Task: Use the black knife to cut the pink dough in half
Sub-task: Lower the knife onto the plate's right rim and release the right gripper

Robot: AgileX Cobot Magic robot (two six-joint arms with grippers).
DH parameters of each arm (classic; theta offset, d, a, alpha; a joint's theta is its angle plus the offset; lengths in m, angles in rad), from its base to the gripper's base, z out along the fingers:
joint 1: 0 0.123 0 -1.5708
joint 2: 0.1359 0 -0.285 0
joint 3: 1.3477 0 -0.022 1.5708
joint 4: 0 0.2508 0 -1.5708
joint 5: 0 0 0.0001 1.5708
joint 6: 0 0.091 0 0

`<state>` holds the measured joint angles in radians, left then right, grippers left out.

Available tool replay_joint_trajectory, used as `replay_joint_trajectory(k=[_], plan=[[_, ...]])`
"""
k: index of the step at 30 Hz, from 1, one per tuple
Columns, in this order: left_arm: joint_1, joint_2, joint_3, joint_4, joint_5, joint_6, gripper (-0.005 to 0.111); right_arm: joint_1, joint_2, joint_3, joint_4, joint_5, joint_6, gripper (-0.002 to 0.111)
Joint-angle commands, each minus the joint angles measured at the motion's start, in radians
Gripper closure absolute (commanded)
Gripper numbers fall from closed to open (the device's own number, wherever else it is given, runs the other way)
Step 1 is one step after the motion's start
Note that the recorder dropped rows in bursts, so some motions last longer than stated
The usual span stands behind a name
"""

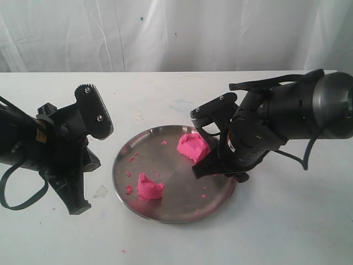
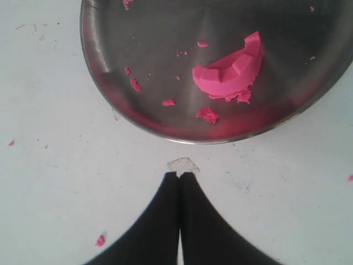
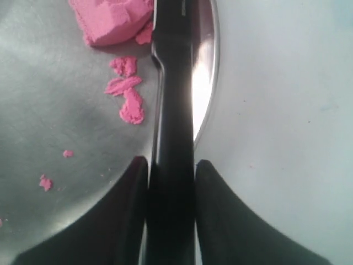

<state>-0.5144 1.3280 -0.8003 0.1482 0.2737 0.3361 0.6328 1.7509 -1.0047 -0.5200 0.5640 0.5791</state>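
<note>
right pincer [image 3: 171, 162]: its two black fingers [image 3: 129, 215] pinch the handle of the knife [image 3: 174, 83] from both sides. It hangs low over the right edge of the plate [image 1: 182, 190], on the arm that reaches in from the right.
knife: all black and slim, it runs straight out from between the fingers. It sits over the inside of the plate's rim, with the blade alongside one piece of dough [image 3: 113, 19]. I cannot tell from here whether blade and dough touch.
dough: bright pink and already in two pieces, both on the plate and well apart. One chunk [image 1: 193, 146] lies at the back right, just beside the right pincer [image 1: 212, 165]. The other [image 1: 150, 187] lies near the front left and shows a flat cut face in the left wrist view [image 2: 229, 74].
crumbs [image 3: 129, 105]: small pink bits are scattered over the plate, with a cluster near the blade. A few more lie off the plate on the table [image 1: 276, 221].
plate: round, shiny metal, shallow, sitting flat on the table in the middle of the scene.
left pincer [image 2: 180, 175]: its fingers are pressed together with nothing between them. It points down at the table just off the plate's left edge, apart from the dough.
scrap [image 2: 182, 164]: a small pale fleck lies on the table right at the left pincer's tips.
table: white, lightly scuffed and smudged.
backdrop [image 1: 165, 33]: a white cloth hangs behind the table.
</note>
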Motion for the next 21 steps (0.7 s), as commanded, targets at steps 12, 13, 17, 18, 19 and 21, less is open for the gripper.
replay_joint_trajectory(k=[12,13,17,18,19,21], plan=[[-0.008,-0.011,0.007,-0.012,0.001,-0.008,0.107,-0.005,0.038,0.005,0.069,-0.051,-0.044,0.09],[-0.008,-0.011,0.007,-0.012,0.001,-0.008,0.107,-0.005,0.038,0.005,0.076,-0.051,-0.047,0.087],[-0.008,-0.011,0.007,-0.012,0.001,-0.008,0.107,-0.005,0.04,0.005,0.078,-0.051,-0.081,0.071],[-0.008,-0.011,0.007,-0.012,0.001,-0.008,0.107,-0.005,0.04,0.005,0.078,-0.051,-0.082,0.066],[-0.008,-0.011,0.007,-0.012,0.001,-0.008,0.107,-0.005,0.04,0.005,0.078,-0.051,-0.082,0.063],[-0.008,-0.011,0.007,-0.012,0.001,-0.008,0.107,-0.005,0.04,0.005,0.078,-0.051,-0.082,0.057]])
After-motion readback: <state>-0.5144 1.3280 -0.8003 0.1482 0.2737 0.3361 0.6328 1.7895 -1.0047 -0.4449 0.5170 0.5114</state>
